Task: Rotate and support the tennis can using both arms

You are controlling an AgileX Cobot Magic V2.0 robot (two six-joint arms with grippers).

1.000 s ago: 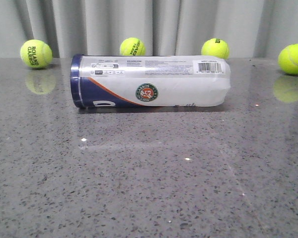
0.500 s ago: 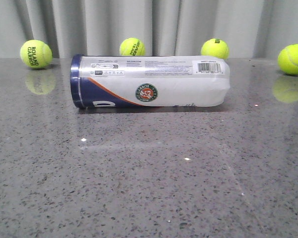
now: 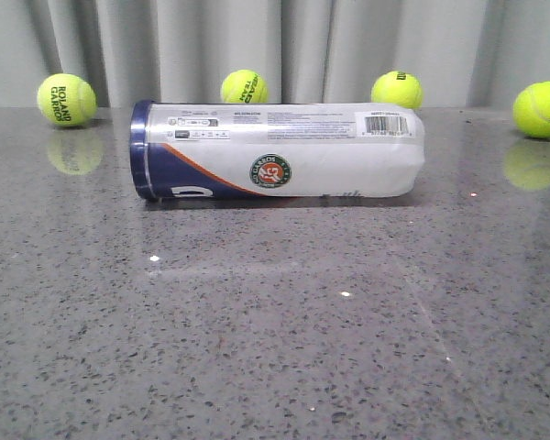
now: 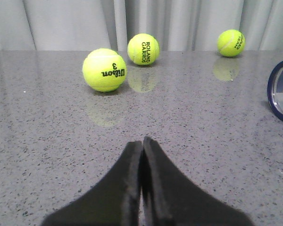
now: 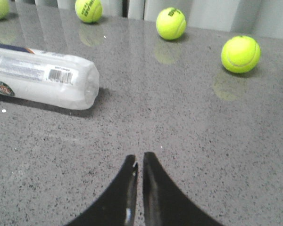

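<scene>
The tennis can [image 3: 275, 151] lies on its side across the grey stone table, navy rim at the left, barcode near its right end, round logo facing me. Neither arm shows in the front view. In the left wrist view my left gripper [image 4: 141, 141] is shut with nothing in it, low over bare table, and the can's navy rim [image 4: 280, 89] shows only at the frame edge. My right gripper [image 5: 139, 157] is also shut and empty, well short of the can's closed barcode end [image 5: 61, 82].
Yellow-green tennis balls stand along the back by the curtain [image 3: 66, 99] [image 3: 244, 87] [image 3: 396, 90] [image 3: 541, 109]. A Wilson ball [image 4: 104, 69] lies ahead of the left gripper. Another ball [image 5: 240, 54] lies beyond the right gripper.
</scene>
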